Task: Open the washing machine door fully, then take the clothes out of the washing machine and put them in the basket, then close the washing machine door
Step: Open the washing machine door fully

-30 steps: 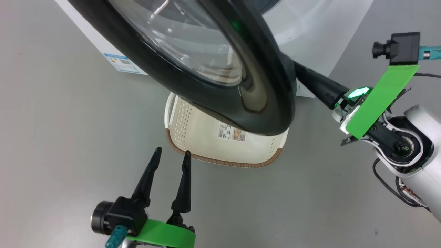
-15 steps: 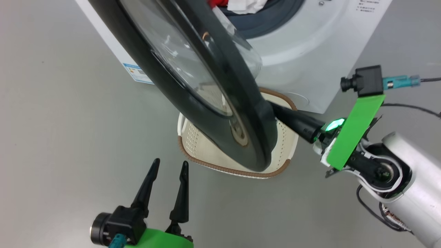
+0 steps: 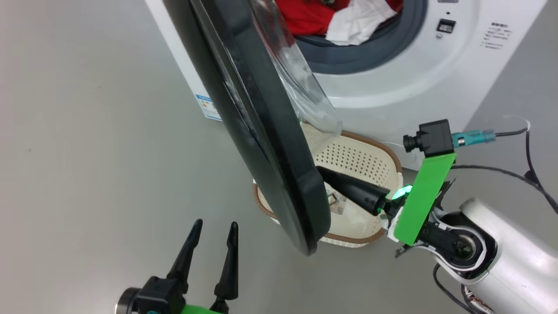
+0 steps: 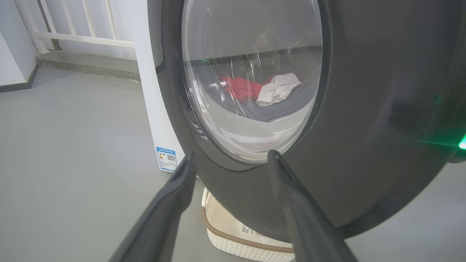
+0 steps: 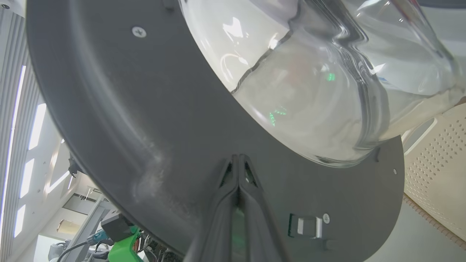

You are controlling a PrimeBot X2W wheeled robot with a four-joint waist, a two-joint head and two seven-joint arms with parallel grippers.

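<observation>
The right gripper [image 5: 238,160] has its two fingers pressed together with nothing between them. In the right wrist view the tips rest on the dark inner face of the door [image 3: 270,144], just under the glass bowl [image 5: 309,91]. The latch [image 5: 307,225] is a little to the lower right of them. The left gripper [image 3: 213,224] is spread and empty at the bottom left of the head view, on the outer side of the door and apart from it.

The first step seems to be under way and not finished. The door stands nearly edge-on across the middle of the head view, so it is open only part of the way. The clothes [image 3: 314,17] lie inside the machine [image 3: 392,87] at the top of the frame, behind the grey ring [image 3: 370,61]. The basket [image 3: 362,157] holds no clothes, and the closing of the door is also left.

Room is tight low in the frame. The basket is just in front of the machine, and the door's lower edge hangs over the basket's left part, with the right fingers between them. Whether the rim of the door passes free above the basket cannot be told for sure from this angle. The floor [image 3: 87,152] on the left is open, but the left gripper probably stands in the path of the door's swing.
</observation>
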